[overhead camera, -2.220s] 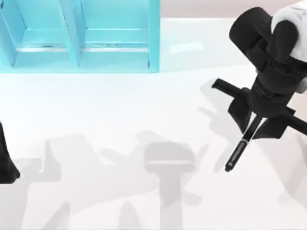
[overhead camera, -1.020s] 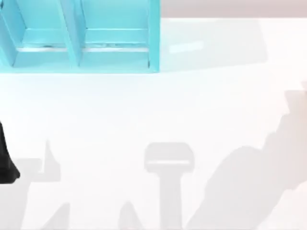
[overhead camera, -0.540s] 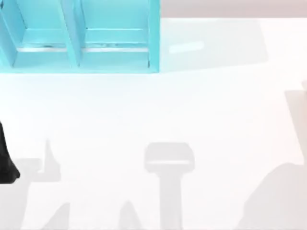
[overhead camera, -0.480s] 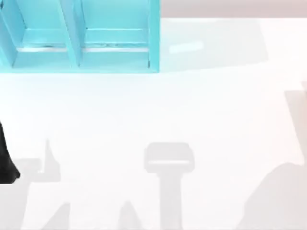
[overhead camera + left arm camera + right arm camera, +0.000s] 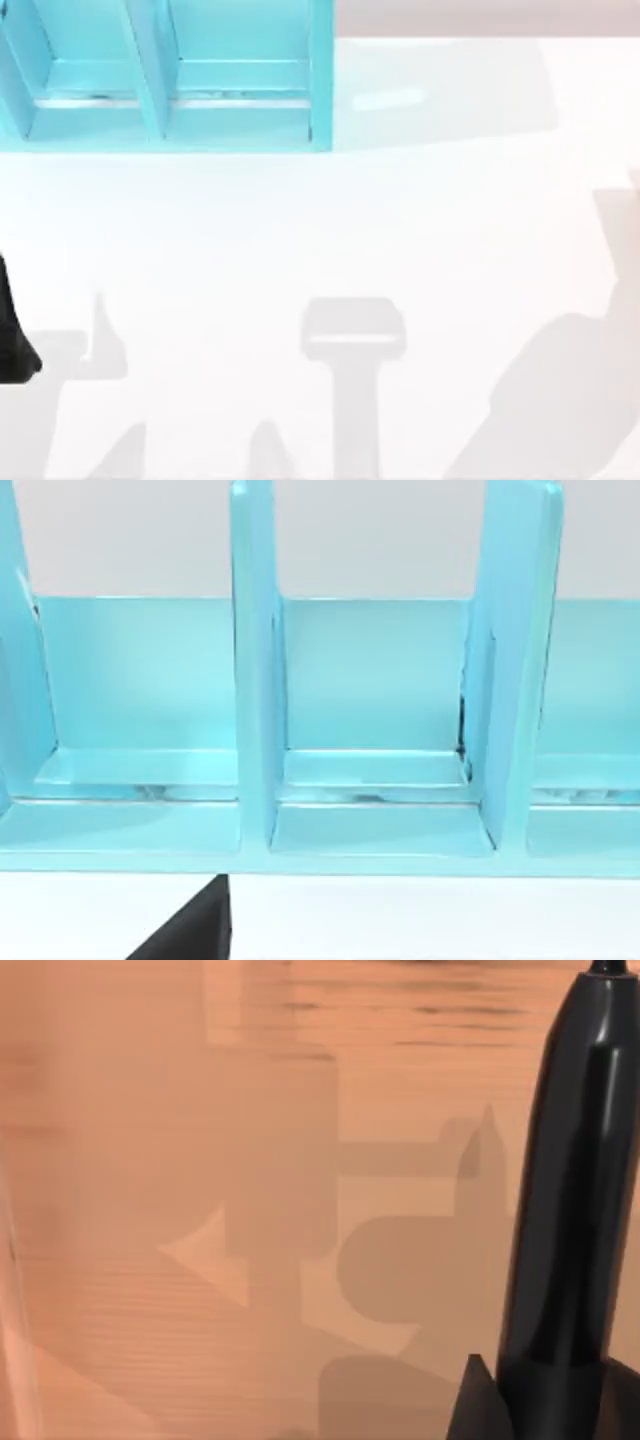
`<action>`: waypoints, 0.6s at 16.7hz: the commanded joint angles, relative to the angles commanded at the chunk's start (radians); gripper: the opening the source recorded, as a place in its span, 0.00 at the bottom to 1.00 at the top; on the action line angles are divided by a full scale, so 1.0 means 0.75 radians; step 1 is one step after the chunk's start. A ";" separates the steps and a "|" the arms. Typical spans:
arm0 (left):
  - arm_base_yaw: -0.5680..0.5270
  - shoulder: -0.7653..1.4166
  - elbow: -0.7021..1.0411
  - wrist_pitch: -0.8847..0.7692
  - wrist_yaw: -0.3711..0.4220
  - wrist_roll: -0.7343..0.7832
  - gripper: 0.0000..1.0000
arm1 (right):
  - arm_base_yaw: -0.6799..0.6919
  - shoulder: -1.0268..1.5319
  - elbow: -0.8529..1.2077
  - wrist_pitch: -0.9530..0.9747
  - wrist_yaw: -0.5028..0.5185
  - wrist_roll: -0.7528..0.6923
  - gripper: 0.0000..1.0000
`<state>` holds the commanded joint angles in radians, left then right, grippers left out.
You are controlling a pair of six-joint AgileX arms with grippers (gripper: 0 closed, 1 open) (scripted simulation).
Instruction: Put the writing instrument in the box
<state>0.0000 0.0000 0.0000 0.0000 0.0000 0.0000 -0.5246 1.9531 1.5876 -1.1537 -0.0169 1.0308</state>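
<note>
The black pen (image 5: 575, 1190) is in the right wrist view. It is long, shiny and smooth, and it gets thinner toward its far end. Its near end sits between dark pieces of the right gripper (image 5: 520, 1400), so the gripper seems to be pinching the pen. Only the tips of two fingers (image 5: 478, 1405) can be seen, one on each side of the pen. Behind the pen there is a brown wooden floor (image 5: 200, 1210) with grey shadows on it.

In the top view, the blue box (image 5: 240, 100) sits at the far left part of the white table (image 5: 330, 220). The box has thin walls that split it into open parts, side by side. The part of the table in front of the box has only grey shadows on it.

The left arm (image 5: 12, 340) is a dark shape at the left edge of the table, well apart from the box. In the left wrist view, the blue box (image 5: 375, 750) is seen from the front, with its walls standing straight up. A small black piece of the left gripper (image 5: 190, 935) pokes in near the front edge of the box. I cannot tell if this gripper is spread or pressed together.
</note>
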 joint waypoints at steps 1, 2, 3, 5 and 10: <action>0.000 0.000 0.000 0.000 0.000 0.000 1.00 | 0.016 0.008 -0.042 0.022 0.010 0.012 0.00; 0.000 0.000 0.000 0.000 0.000 0.000 1.00 | 0.029 0.011 -0.084 0.043 0.020 0.019 0.00; 0.000 0.000 0.000 0.000 0.000 0.000 1.00 | 0.035 0.008 -0.122 0.064 0.026 0.024 0.00; 0.000 0.000 0.000 0.000 0.000 0.000 1.00 | 0.023 -0.013 -0.182 0.103 0.029 0.025 0.00; 0.000 0.000 0.000 0.000 0.000 0.000 1.00 | -0.026 -0.054 -0.228 0.150 0.018 0.014 0.00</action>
<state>0.0000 0.0000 0.0000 0.0000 0.0000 0.0000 -0.5441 1.9126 1.4170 -1.0414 -0.0036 1.0413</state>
